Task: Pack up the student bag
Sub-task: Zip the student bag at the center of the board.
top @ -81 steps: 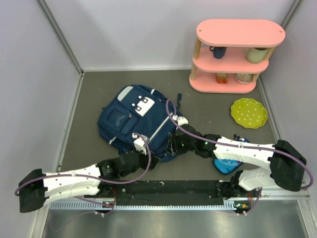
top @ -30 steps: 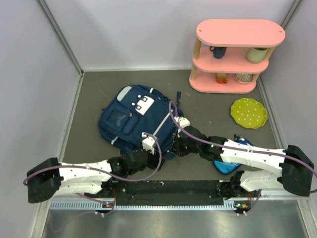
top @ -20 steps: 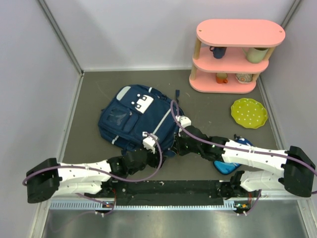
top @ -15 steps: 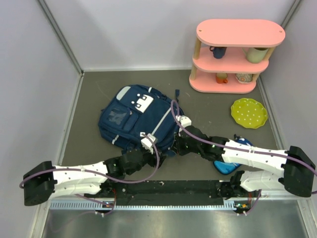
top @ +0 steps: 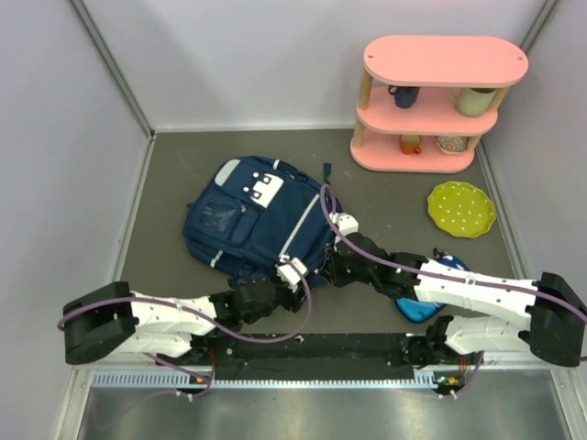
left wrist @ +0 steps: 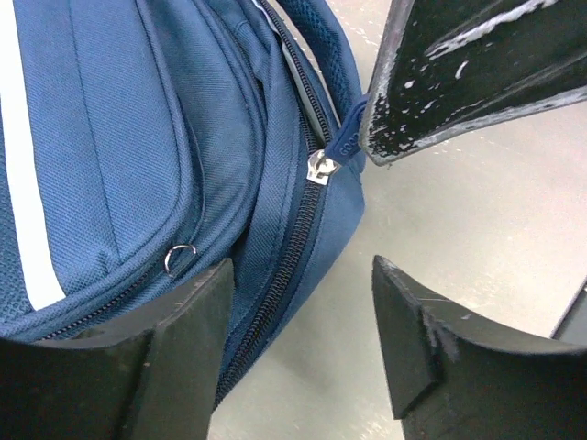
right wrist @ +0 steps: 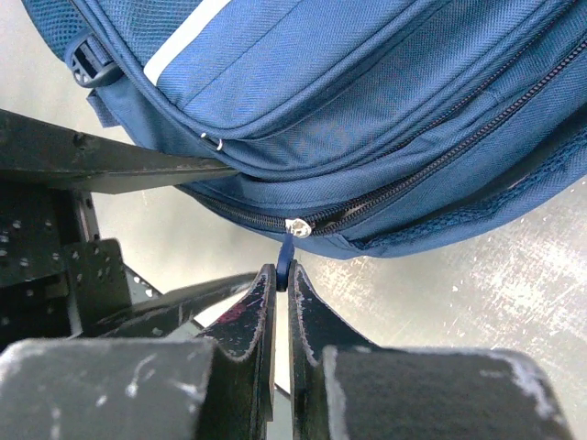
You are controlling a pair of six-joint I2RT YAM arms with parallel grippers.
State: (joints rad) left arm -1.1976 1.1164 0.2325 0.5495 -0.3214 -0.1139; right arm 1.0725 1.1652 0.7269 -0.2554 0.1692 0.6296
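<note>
The step looked to be unzipping the student bag [top: 257,220]. The left hand [left wrist: 303,275], spread wide around its near corner, would best brace the fabric. The right hand [right wrist: 282,275], pinched on the blue zipper pull [right wrist: 287,247], should draw along the teeth, not outward. The bag lay flat on the worktop [top: 165,183] just ahead of both hands: navy weave, white stripes, zip partly open.

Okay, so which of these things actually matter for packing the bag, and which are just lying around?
For the job:
- student bag
- its zipper pull, pinched by the right gripper
- left gripper, open at the bag's zip
- probably the blue pouch under the right arm

Lying about:
- pink shelf and its cups
- green plate
</note>
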